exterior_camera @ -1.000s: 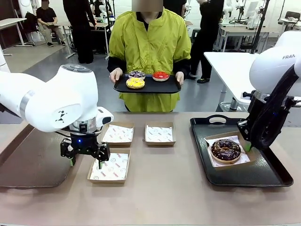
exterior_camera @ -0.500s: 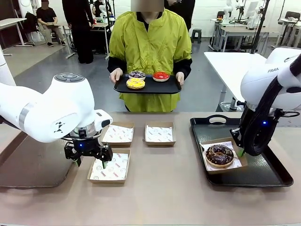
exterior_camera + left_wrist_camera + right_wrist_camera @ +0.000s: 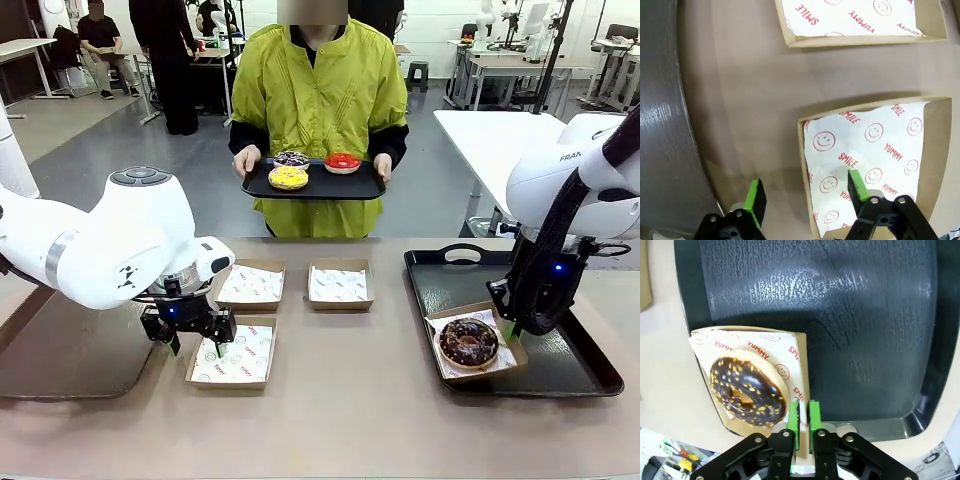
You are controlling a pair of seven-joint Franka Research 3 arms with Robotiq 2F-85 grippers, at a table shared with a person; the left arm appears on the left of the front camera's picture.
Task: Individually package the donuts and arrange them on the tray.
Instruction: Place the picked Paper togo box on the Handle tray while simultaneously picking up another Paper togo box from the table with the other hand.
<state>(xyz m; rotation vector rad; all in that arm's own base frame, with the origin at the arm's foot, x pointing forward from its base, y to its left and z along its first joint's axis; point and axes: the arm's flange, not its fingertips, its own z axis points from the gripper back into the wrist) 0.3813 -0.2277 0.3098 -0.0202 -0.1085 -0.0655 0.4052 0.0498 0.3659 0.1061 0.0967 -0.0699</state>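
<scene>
Donuts: choc one (image 3: 468, 341) boxed, box (image 3: 801, 360) overhanging tray (image 3: 570, 360); 3 others (image 3: 288, 177) w/ person (image 3: 320, 90). Your right jaws pinch its wall; left jaws open astride empty box (image 3: 939, 150).

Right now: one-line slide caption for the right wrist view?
Right gripper pinches the wall of a paper-lined box holding a chocolate sprinkled donut, at a corner of the black tray.

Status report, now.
Left gripper open, astride an empty box wall. Right gripper shut on the donut box at the tray corner, chocolate donut inside. Three donuts on the person's tray. Nothing in the way.
</scene>
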